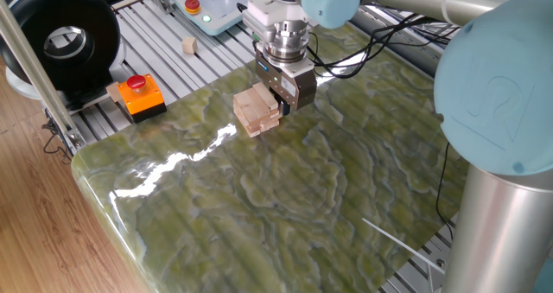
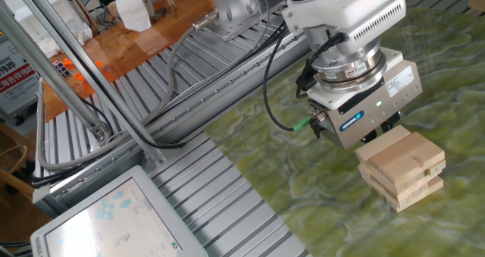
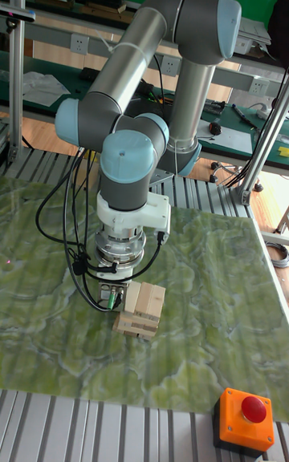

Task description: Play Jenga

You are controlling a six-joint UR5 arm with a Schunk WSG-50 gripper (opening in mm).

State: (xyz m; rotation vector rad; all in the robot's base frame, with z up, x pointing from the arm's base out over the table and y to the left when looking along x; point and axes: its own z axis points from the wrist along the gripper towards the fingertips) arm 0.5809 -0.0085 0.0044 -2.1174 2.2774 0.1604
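Note:
The Jenga stack (image 1: 256, 111) is a low pile of pale wooden bars in crosswise layers on the green marbled table (image 1: 285, 198). It also shows in the other fixed view as the stack (image 2: 402, 166) and in the tall view as the stack (image 3: 141, 309). My gripper (image 1: 282, 105) points straight down, pressed close against the stack's far side. Dark fingertips (image 2: 389, 125) reach the level of the middle layers. The gripper's body (image 3: 120, 289) hides the fingers, so I cannot see whether they hold a bar.
An orange box with a red button (image 1: 138, 95) stands at the table's left corner and shows again as the button box (image 3: 245, 418). A small wooden cube (image 1: 188, 45) lies on the ribbed metal deck. A black round unit (image 1: 60, 29) and a white pendant (image 2: 114, 219) sit off the table.

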